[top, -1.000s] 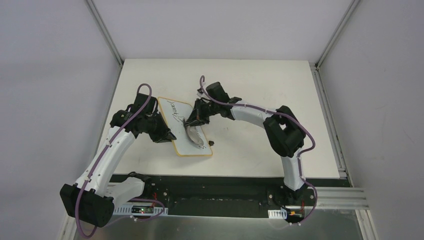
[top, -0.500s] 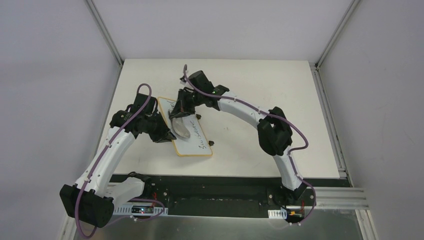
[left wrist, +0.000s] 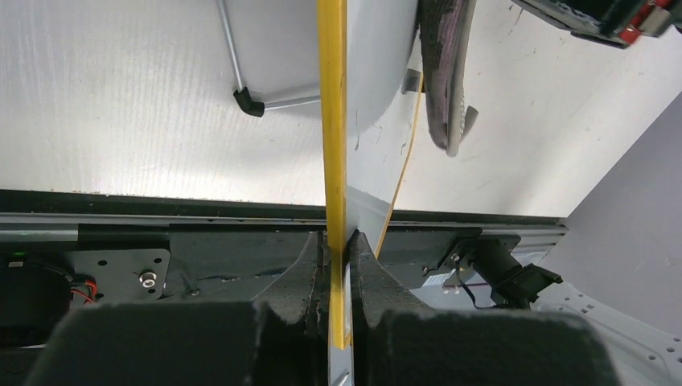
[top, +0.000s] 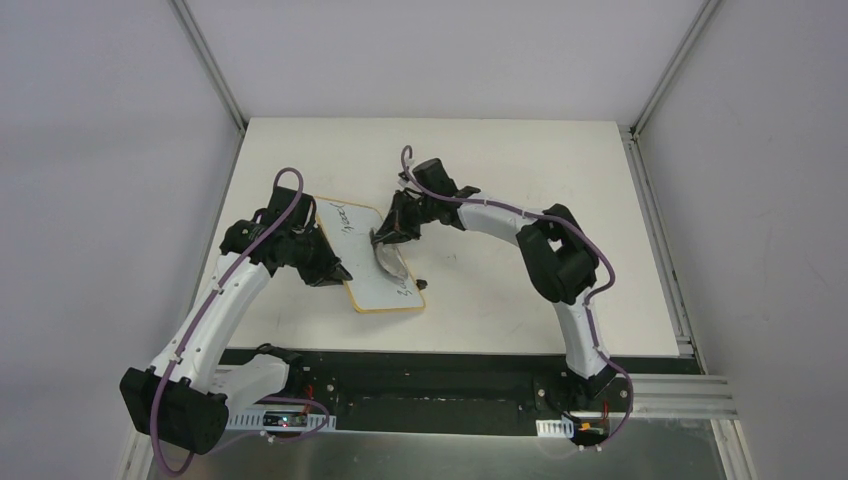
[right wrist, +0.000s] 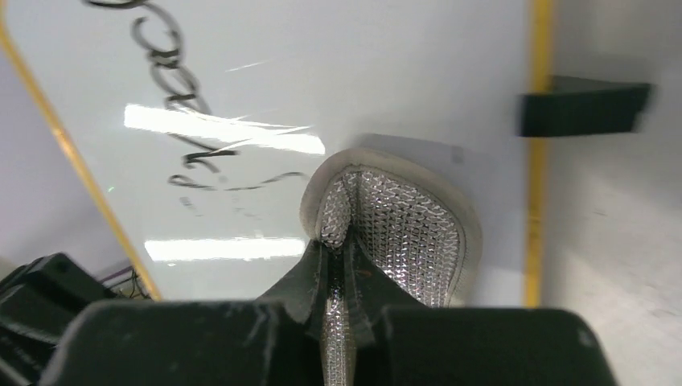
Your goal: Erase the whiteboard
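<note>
The whiteboard [top: 372, 278] is held tilted over the table, white with a tan rim and black handwriting at its far end and near its right edge. My left gripper [top: 338, 272] is shut on its left rim; the left wrist view shows the rim [left wrist: 331, 121] edge-on between the jaws. My right gripper [top: 388, 240] is shut on a grey lumpy pad [top: 392, 264] that rests on the board's right part. In the right wrist view the pad [right wrist: 398, 233] presses on the board [right wrist: 322, 72] beside smeared writing [right wrist: 189, 96].
The white table [top: 520, 180] ends at a black base strip [top: 440, 365] near the arms. A black foot [right wrist: 583, 104] of the board shows in the right wrist view. Grey walls stand left and right.
My right gripper swept the pad to the board's far left part, then back toward its right near part. Writing in the middle of the board has thinned. The left gripper has not moved.
</note>
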`<move>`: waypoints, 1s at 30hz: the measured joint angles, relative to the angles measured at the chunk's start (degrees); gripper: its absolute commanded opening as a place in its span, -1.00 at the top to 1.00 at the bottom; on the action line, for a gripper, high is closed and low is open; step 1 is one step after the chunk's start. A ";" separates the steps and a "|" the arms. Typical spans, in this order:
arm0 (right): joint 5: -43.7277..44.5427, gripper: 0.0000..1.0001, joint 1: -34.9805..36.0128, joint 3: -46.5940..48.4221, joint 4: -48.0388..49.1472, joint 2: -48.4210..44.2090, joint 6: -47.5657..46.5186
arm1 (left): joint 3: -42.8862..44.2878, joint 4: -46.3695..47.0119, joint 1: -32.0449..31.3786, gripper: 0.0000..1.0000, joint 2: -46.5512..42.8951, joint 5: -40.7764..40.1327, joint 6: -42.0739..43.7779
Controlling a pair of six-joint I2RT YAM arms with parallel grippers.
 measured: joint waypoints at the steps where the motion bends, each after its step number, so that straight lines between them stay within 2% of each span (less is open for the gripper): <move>1: 0.52 1.00 -0.85 -1.03 -1.01 0.00 -0.68 | 0.00 0.07 0.02 1.00 -0.02 0.02 0.02; 5: 2.80 1.00 -1.03 -0.57 -4.92 -0.02 -3.50 | 0.00 0.17 0.02 1.00 -0.09 0.04 0.04; 12: 8.81 1.00 2.80 7.10 -14.10 -0.46 -8.00 | 1.29 -1.05 0.02 0.98 1.25 0.00 0.79; 13: 9.11 1.00 3.61 7.23 -14.12 -1.29 -8.09 | 1.70 -1.40 0.00 0.85 1.68 0.00 0.92; 16: 9.05 1.00 5.27 6.49 -13.68 -3.72 -8.17 | 2.51 -1.75 0.02 0.19 2.29 -0.02 1.18; 18: 8.72 1.00 5.88 4.90 -13.33 -5.55 -8.24 | 2.56 -1.75 0.74 -0.07 2.47 0.07 1.77; 22: 7.02 1.00 5.53 2.05 -12.66 -6.84 -8.22 | 2.89 -1.60 4.68 -0.45 2.56 1.49 1.86; 26: 6.32 1.00 4.61 0.94 -12.83 -6.84 -8.24 | 6.08 -1.86 7.54 -0.63 3.06 1.88 2.45; 30: 6.32 1.00 4.59 0.92 -12.90 -6.84 -8.39 | 8.96 -1.20 9.68 -0.56 3.30 2.03 2.38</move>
